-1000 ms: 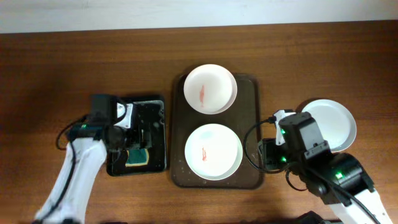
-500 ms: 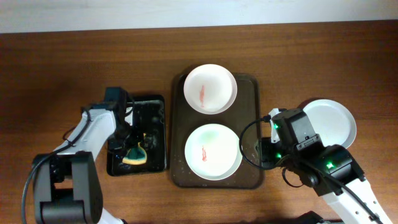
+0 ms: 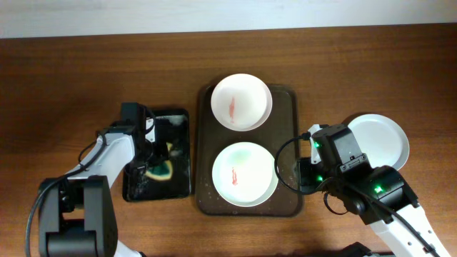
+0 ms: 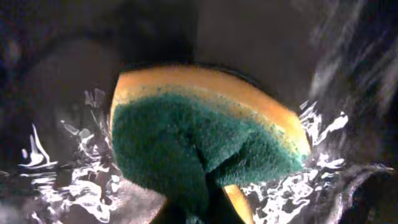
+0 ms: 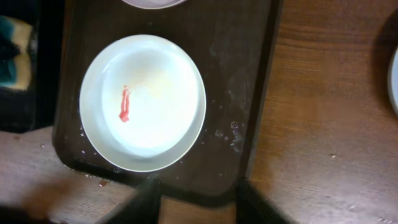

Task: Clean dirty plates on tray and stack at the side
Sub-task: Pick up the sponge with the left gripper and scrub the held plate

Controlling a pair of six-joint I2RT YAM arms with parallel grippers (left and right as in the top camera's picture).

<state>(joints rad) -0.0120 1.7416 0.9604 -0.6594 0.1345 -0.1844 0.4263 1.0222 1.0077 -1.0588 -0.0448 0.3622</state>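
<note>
The dark brown tray (image 3: 285,128) holds two white plates, each with a red smear: the far plate (image 3: 241,101) and the near plate (image 3: 245,173). A third plate (image 3: 378,143), plain white, lies on the table to the right. My left gripper (image 3: 153,165) is shut on a green and yellow sponge (image 4: 205,137) in the wet black tray (image 3: 178,135). My right gripper (image 5: 199,200) stands open by the brown tray's right rim (image 5: 249,93), just short of the near plate (image 5: 143,102), high up, with nothing between its fingers.
Bare wooden table lies all round both trays. Water drops sit on the brown tray near its right rim, and the black tray's floor (image 4: 56,180) glistens with water. The white wall edge runs along the far side of the table.
My left gripper has come down and shut on the sponge, folding it on the black tray's floor. My right arm has shifted slightly left toward the brown tray, and its jaws have narrowed a little.
</note>
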